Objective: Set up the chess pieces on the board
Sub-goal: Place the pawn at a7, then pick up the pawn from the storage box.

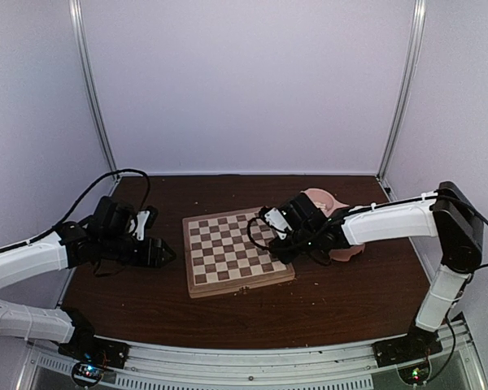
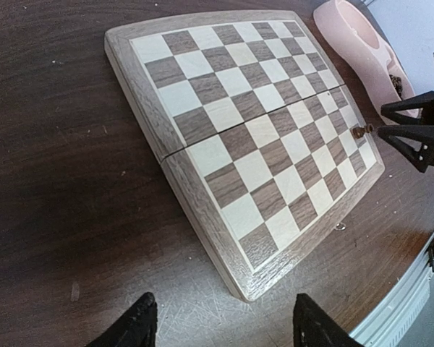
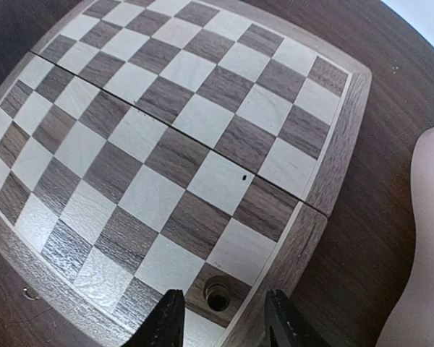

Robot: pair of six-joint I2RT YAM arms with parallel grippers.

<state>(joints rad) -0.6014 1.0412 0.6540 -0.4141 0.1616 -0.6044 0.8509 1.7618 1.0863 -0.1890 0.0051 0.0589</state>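
1. Spread right jaws, one fingertip (image 3: 172,314) on either side of a single dark chess piece (image 3: 217,295), with a gap showing on both flanks; nothing pinched.
2. Probable reason for the pose: a straddle at a slant, leaving room to lift clear without tipping the piece off its square.
3. Chess piece upright on a dark square in the outermost row along the right edge of the board (image 3: 202,108), on the near side of the fold line (image 3: 166,126), directly between and just below the right jaws.
4. Spread left jaws, wide and empty in the left wrist view, both fingertips (image 2: 139,322) at the bottom of that view; held off the board's left edge above the bare desk (image 1: 333,301), well apart from the chess piece on the opposite edge.
5. Likely reason: parked aside so as to leave the board free for the right arm (image 1: 390,219).
6. Board flat on the desk between the two arms, opened out, every other visible square bare; task judged barely begun, with nearly the whole set yet to be placed.
7. Pink bowl (image 1: 335,203) just beyond the board's far right corner, beside the right arm; dark bits inside it in the left wrist view, too small to identify. Probably the stock of pieces, set within easy reach of the right jaws.
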